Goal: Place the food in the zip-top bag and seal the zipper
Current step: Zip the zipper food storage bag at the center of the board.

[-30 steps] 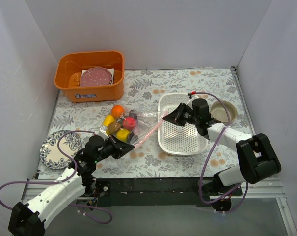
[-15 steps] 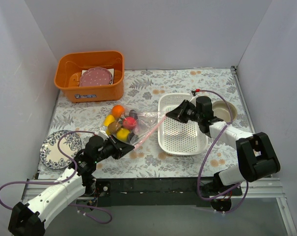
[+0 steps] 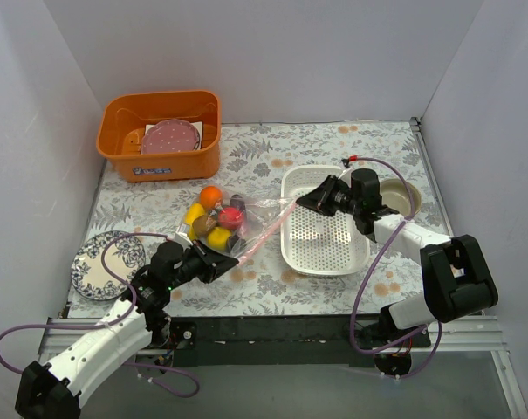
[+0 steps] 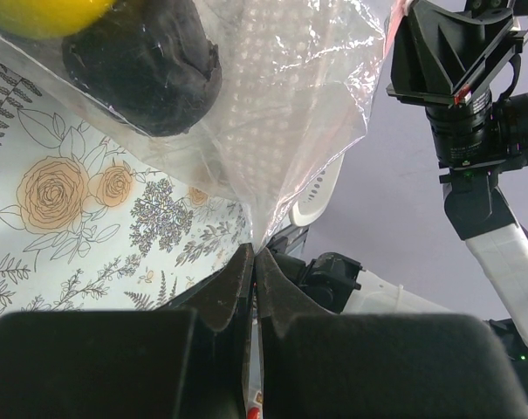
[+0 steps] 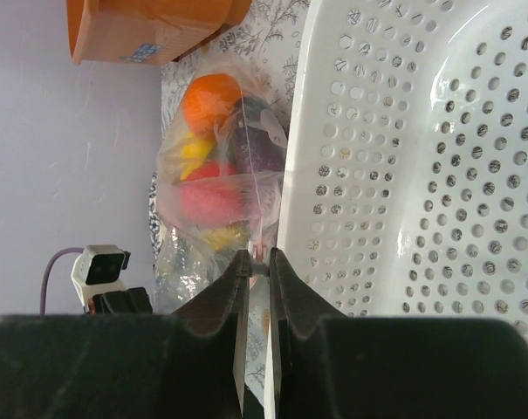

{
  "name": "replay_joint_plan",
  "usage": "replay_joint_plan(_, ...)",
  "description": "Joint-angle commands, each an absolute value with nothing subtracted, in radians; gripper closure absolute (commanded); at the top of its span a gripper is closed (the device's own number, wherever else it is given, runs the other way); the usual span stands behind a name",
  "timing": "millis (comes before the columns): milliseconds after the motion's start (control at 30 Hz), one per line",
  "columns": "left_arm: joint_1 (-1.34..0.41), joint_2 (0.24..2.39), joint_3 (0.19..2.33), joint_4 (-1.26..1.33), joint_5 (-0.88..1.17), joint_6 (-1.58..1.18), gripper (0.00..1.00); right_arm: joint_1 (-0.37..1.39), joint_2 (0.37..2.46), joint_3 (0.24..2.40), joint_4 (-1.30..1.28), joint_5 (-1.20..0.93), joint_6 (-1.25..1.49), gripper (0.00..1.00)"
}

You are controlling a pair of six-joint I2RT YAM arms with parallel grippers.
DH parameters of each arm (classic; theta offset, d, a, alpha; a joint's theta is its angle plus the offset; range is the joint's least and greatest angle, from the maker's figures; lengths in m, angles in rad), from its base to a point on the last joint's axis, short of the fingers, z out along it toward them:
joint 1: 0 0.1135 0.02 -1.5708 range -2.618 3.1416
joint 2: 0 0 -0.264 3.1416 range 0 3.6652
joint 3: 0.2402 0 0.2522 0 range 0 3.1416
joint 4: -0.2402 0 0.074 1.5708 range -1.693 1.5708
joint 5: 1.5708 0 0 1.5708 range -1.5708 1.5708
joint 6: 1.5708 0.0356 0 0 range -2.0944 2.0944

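Observation:
The clear zip-top bag (image 3: 246,220) lies mid-table with the food (image 3: 216,218) inside: orange, yellow, red, purple and brown pieces. Its pink zipper (image 3: 265,232) runs along the mouth edge between my two grippers. My left gripper (image 3: 231,260) is shut on the bag's near corner; the left wrist view shows the plastic (image 4: 281,131) pinched between its jaws, a dark piece (image 4: 146,65) above. My right gripper (image 3: 300,202) is shut on the zipper's far end, over the basket's left rim. The right wrist view shows the pink strip (image 5: 260,251) between its jaws and the filled bag (image 5: 216,188) beyond.
A white perforated basket (image 3: 329,247) sits right of the bag, a tan bowl (image 3: 401,201) to the right of it. An orange bin (image 3: 124,144) with a pink speckled plate (image 3: 169,137) stands at the back left. A blue patterned plate (image 3: 93,266) lies at the near left.
My right gripper has pulled back to the right along the bag's mouth, drawing the pink strip taut over the basket's rim. The left gripper has held its place.

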State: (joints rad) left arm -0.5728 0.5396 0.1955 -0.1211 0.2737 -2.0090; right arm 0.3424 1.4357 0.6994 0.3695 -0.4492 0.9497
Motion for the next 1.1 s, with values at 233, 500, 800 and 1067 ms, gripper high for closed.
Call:
replay_joint_plan(233,-0.574,0.528,0.206,-0.192,0.265,-2.149,1.0,0.299,1.431,0.741,0.436,-0.4,0.911,0.75)
replay_joint_plan(500,-0.574,0.569,0.206,-0.13,0.276,-2.154,1.0,0.288,1.362,0.735,0.371,-0.354,0.864,0.36)
replay_joint_plan(800,-0.574,0.594,0.21,-0.104,0.293,-2.128,1.0,0.287,1.295,0.733,0.255,-0.337,0.798,0.34)
replay_joint_plan(1067,-0.574,0.592,0.347,-0.251,0.233,-1.968,0.98,0.285,1.261,0.73,0.118,-0.313,0.687,0.35)
